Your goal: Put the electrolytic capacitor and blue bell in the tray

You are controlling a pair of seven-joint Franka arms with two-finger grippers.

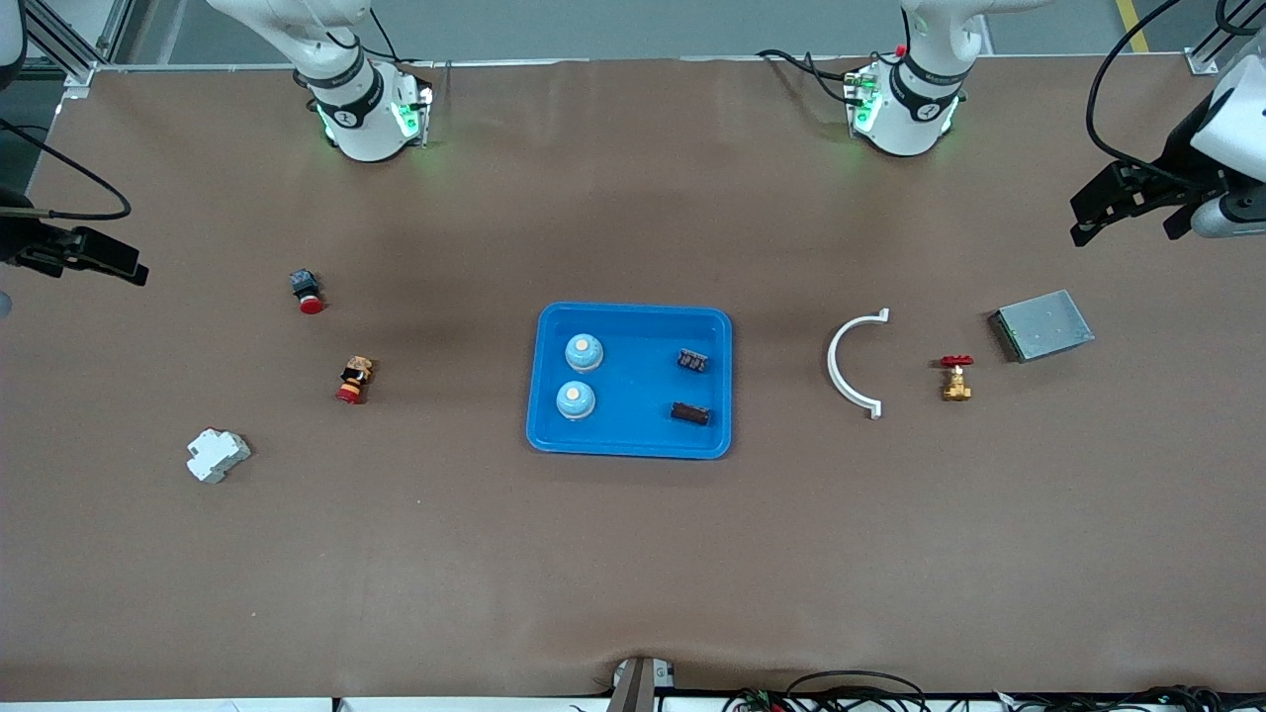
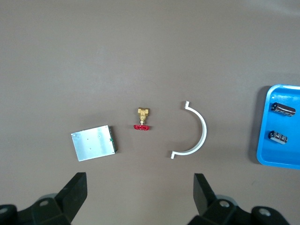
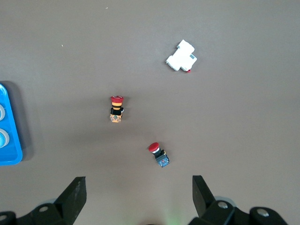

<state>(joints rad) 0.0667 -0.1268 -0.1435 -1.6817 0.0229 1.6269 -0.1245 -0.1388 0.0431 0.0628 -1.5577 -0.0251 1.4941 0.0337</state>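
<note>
Inside the tray [image 1: 633,447] two blue bells [image 1: 584,352] and two capacitors [image 1: 692,361] already lie, so both spread, empty claws, left claw [image 2: 140,197] and right claw [image 3: 139,196], need only wait.

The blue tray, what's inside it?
The blue tray holds four things: two blue bells toward the right arm's end and two dark capacitors toward the left arm's end. Whatever is beneath the bells is covered.

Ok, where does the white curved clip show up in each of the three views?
Front view: white curved clip lies on the table between the tray and the brass valve.
Left wrist view: clip, again between valve and tray.
Right wrist view: not in it.
Shared landmark: the tray.
</note>
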